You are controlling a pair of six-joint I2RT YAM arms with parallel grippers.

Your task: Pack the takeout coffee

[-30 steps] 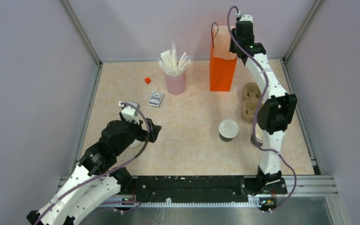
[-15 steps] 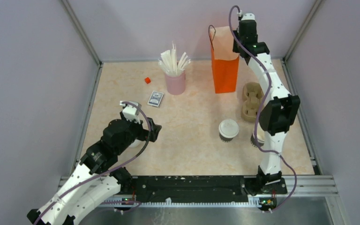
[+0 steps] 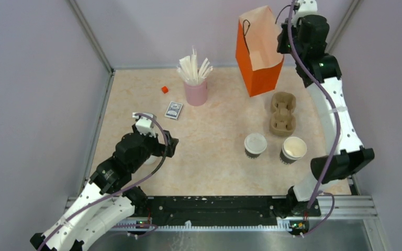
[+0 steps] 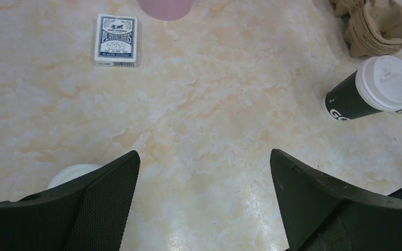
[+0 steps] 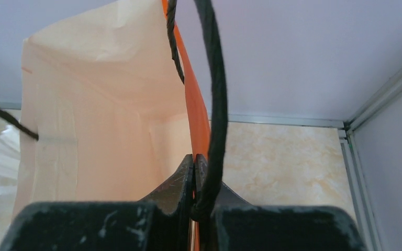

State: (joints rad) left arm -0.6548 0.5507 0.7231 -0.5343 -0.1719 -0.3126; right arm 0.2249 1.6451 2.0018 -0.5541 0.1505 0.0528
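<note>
Close to the near-left corner of the bench [image 3: 217,175] the left jaws hang well above the marbled surface, wide apart and holding nothing; their black fingers [image 4: 104,201] frame a bare stretch of it. A loose white lid [image 4: 72,173] lies flat just beside the left finger, partly hidden behind it. Further toward the far edge, left of the middle, sit a small red cube [image 3: 164,89], a deck of playing cards [image 3: 173,110] lying flat, and a pink cup [image 3: 196,94] with white sticks [image 3: 193,68] standing in it. Right of the middle, nearer the near edge, the takeout coffee [image 3: 255,145] stands upright on the bench, capped in white, touched by neither arm and well apart from the orange bag [image 3: 259,52]. Just beside it, toward the right edge, stands a lidless cup [image 3: 293,149] showing a cream inside. Behind these two lies a brown cardboard cup carrier [image 3: 282,112]. Over the far-right corner the right jaws are pressed together on the top rim of the orange bag, with its black cord handle [image 5: 217,104] running past them. The bag hangs tilted, mouth open, its pale inside showing; whether its base touches the bench I cannot tell
</note>
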